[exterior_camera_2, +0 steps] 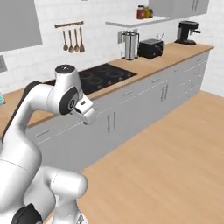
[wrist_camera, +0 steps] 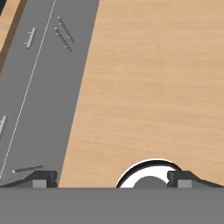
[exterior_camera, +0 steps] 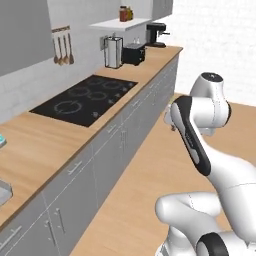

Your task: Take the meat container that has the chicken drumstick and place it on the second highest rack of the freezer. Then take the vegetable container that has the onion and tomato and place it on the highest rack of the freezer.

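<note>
Looking down along the gripper [wrist_camera: 112, 178], its 2 fingers [wrist_camera: 43, 178] were seen spread wide apart, released, with nothing grasped between them. Below it, the wooden floor [wrist_camera: 153, 78] and the grey cabinet fronts [wrist_camera: 48, 87] were seen. The arm [exterior_camera: 192, 140] was held folded beside the wooden counter [exterior_camera: 45, 145], near the black cooktop [exterior_camera: 87, 97]. Where the freezer and the containers stood could not be told. A toaster [exterior_camera_2: 151, 48] and a coffee machine [exterior_camera_2: 187, 33] were placed further along the counter.
</note>
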You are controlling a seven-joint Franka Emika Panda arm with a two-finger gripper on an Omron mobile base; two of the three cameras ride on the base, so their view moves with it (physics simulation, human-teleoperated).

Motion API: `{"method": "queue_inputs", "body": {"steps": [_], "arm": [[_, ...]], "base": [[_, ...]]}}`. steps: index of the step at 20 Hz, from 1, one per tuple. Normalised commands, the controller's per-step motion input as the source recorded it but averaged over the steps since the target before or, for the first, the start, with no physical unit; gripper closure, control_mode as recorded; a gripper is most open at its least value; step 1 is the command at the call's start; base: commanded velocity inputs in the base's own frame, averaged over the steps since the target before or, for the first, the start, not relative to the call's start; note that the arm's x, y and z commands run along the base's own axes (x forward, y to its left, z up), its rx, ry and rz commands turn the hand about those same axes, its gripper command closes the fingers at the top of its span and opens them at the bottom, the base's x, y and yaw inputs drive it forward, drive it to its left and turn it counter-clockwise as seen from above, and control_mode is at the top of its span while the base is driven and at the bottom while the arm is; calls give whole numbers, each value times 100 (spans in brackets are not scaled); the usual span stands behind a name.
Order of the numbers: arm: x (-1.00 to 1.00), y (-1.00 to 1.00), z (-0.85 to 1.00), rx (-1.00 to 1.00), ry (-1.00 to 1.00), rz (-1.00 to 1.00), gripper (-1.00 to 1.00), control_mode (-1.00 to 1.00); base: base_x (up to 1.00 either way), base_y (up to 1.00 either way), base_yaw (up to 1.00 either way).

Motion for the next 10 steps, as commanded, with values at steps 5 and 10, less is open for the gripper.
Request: {"method": "queue_inputs", "body": {"steps": [5,10], "arm": [[0,0,0,0,0,0,-100,100],[0,0,0,0,0,0,-100,100]], "base": [[66,0,53],[25,0,61]]}}
